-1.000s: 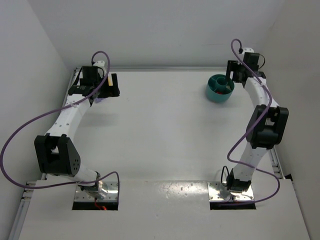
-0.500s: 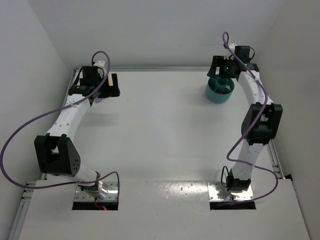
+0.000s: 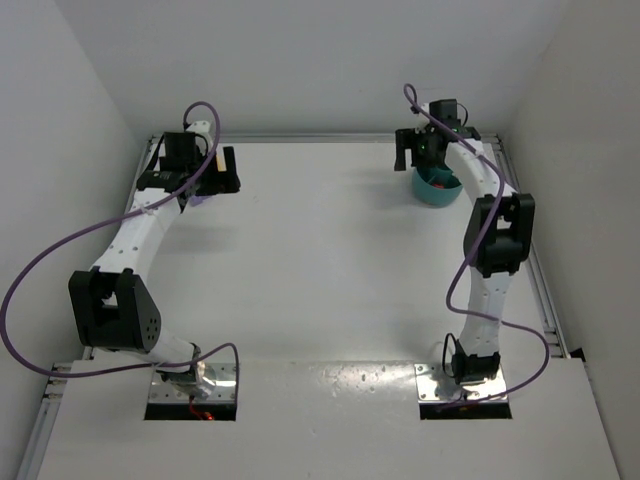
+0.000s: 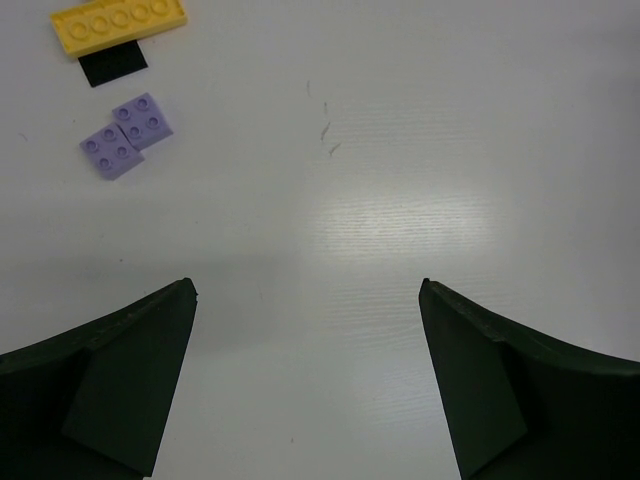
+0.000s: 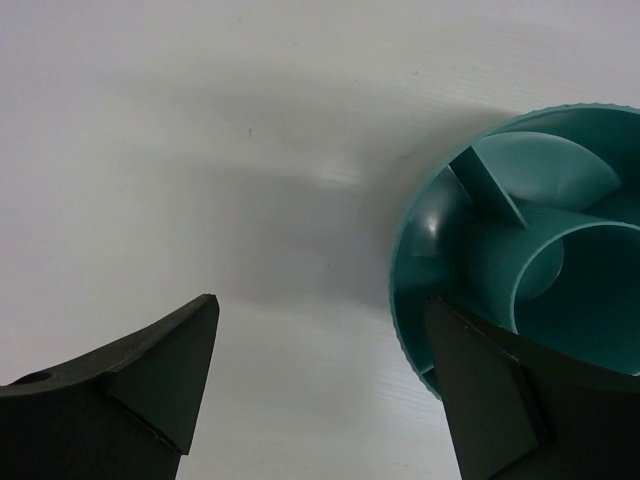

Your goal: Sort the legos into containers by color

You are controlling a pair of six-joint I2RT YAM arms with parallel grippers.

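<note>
Left hand [image 4: 308, 290] wide near purple legos [image 4: 127, 135], right hand [image 5: 320, 305] wide, empty, at teal dish [image 5: 400, 285] rim

Left claw [image 4: 308, 288] gapes near yellow brick [image 4: 118, 24], purple bricks [image 4: 126, 134]

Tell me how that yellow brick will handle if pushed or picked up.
The yellow brick looks thin and flat, so it will probably slide on the smooth table rather than roll or tip. It seems rigid plastic, likely light. Lying so low, it may be hard to pinch by its edges.
</note>
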